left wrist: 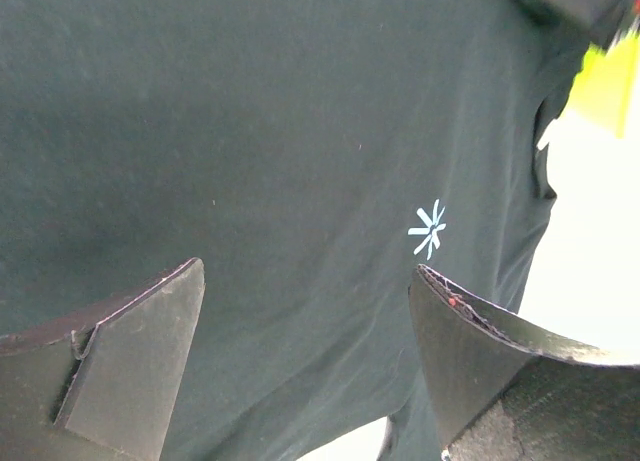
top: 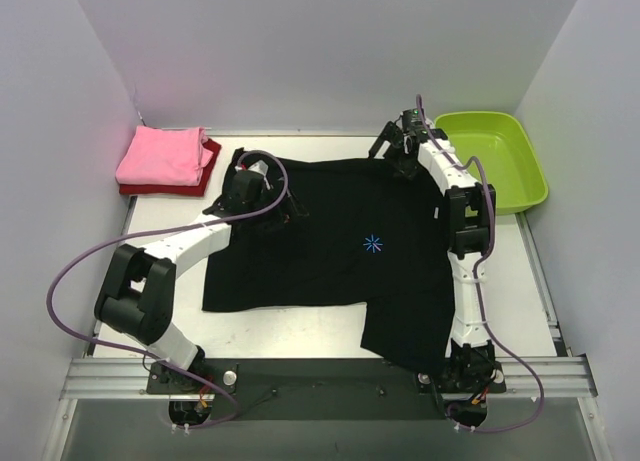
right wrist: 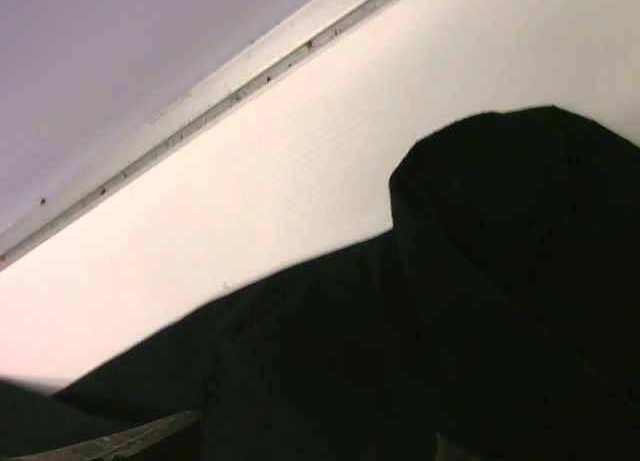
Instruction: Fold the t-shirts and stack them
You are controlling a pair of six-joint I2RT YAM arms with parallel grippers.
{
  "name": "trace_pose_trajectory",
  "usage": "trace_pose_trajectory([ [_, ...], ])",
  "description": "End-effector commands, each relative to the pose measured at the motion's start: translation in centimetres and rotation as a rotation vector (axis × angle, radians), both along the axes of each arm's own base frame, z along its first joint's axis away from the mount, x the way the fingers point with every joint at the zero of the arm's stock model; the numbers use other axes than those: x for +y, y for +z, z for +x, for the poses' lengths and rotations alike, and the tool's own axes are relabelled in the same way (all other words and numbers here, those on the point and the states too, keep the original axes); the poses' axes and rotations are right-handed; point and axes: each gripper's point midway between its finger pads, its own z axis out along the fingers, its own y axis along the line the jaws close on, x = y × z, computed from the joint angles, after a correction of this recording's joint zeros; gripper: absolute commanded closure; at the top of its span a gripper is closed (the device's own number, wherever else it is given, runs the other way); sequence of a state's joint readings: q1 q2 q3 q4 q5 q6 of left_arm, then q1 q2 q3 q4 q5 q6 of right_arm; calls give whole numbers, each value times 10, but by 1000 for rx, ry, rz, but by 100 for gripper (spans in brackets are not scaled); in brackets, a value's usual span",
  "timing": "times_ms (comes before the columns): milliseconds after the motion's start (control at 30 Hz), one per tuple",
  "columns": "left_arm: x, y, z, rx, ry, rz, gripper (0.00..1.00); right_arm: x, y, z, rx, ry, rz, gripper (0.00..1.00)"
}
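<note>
white table (top: 300,331) under black t-shirt (top: 330,251), green tub (top: 497,153) alongside

No readable txt anywhere; only a blue starburst mark (top: 373,244) on black t-shirt (top: 320,211) chest.

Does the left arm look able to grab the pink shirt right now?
Probably yes: the pink shirt lies uncovered atop the dark red shirt, nothing between it and the open left gripper nearby.
</note>
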State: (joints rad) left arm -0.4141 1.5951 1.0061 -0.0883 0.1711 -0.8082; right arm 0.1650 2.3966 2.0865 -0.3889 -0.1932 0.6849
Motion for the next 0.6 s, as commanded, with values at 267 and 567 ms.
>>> trace_pose_trajectory([
  [267, -15, -4, -17, -49, -36, 13, 7, -3, 10, 74, -197, -106, 70, 0],
  [567, -14, -4, -34, -48, -51, 19, 7, 1, 11, 113, -335, -224, 169, 0],
])
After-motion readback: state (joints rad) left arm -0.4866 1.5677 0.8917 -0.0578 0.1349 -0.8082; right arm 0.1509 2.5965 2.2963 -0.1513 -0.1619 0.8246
